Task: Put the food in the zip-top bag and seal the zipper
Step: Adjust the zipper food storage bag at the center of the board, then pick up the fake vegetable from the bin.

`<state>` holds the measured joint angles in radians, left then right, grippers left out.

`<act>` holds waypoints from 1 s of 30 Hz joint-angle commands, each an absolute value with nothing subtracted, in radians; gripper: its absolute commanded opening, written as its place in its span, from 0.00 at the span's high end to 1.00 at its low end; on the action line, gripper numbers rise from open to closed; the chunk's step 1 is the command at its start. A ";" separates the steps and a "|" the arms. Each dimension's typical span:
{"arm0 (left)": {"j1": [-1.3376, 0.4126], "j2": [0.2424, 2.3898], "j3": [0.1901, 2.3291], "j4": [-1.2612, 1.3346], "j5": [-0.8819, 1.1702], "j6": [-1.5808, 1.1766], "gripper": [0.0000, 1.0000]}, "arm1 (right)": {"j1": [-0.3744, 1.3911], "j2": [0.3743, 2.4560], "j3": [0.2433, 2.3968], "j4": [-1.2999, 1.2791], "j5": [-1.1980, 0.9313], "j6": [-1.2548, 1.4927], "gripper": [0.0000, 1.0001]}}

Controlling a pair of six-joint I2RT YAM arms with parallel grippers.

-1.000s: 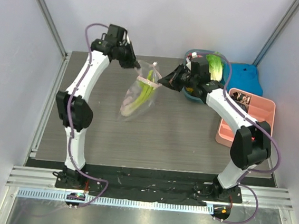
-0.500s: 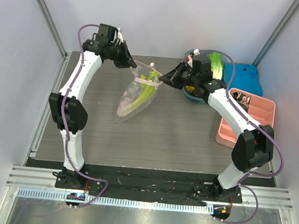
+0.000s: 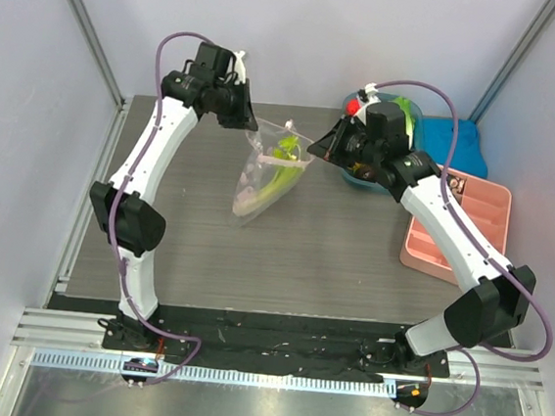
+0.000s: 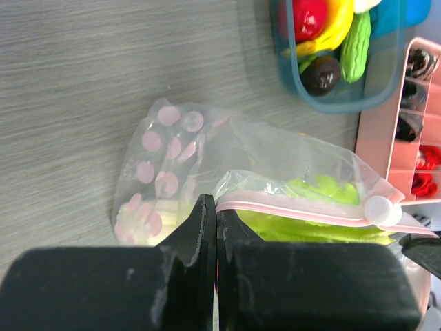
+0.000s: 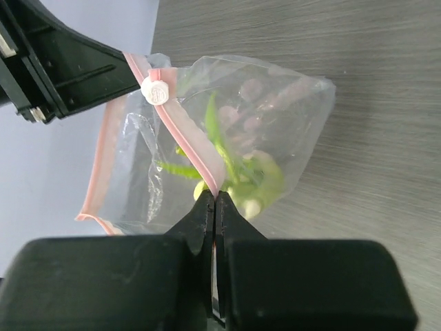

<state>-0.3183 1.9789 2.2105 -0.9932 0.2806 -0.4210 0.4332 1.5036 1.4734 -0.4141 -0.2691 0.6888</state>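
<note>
Left gripper (image 4: 215,207) is pressed together on the pink zipper (image 4: 296,210) and right gripper (image 5: 213,200) pinches the same strip further along. Between them the zip-top bag (image 3: 264,172) hangs over the table (image 3: 331,262), with the celery-like stalk (image 3: 279,174) inside. I judge the filling unfinished: the red fruit (image 4: 306,17) lies in the blue bowl (image 4: 331,107). Next, one gripper must let go without dropping the bag. How far the mouth is open, I cannot tell; the lettuce is in the blue bowl
</note>
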 commanded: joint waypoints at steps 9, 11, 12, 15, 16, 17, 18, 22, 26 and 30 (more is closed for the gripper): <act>-0.342 1.709 2.275 -1.290 0.544 -0.230 1.00 | 0.446 1.531 1.678 -0.431 -0.481 0.745 0.99; -0.380 1.686 2.276 -1.307 0.520 -0.210 1.00 | 0.448 1.561 1.686 -0.390 -0.558 0.755 0.99; -0.393 1.675 2.276 -1.310 0.485 -0.201 1.00 | 0.446 1.581 1.684 -0.391 -0.564 0.753 0.99; -0.402 1.678 2.218 -1.270 0.445 -0.254 1.00 | 0.425 1.661 1.675 -0.390 -0.580 0.678 0.99; -0.402 1.684 2.189 -1.255 0.387 -0.270 1.00 | 0.422 1.686 1.661 -0.391 -0.559 0.607 0.99; -0.400 1.696 2.184 -1.244 0.355 -0.291 1.00 | 0.408 1.698 1.655 -0.390 -0.531 0.565 0.99; -0.397 1.709 2.178 -1.217 0.332 -0.325 1.00 | 0.402 1.710 1.654 -0.388 -0.513 0.528 0.99; -0.388 1.787 2.146 -1.167 0.290 -0.342 1.00 | 0.391 1.744 1.655 -0.388 -0.506 0.424 0.99; -0.312 1.787 2.036 -1.063 0.357 -0.422 1.00 | 0.393 1.709 1.600 -0.390 -0.511 0.358 0.99; -0.258 1.790 1.993 -0.973 0.463 -0.498 1.00 | 0.368 1.640 1.537 -0.388 -0.488 0.275 0.57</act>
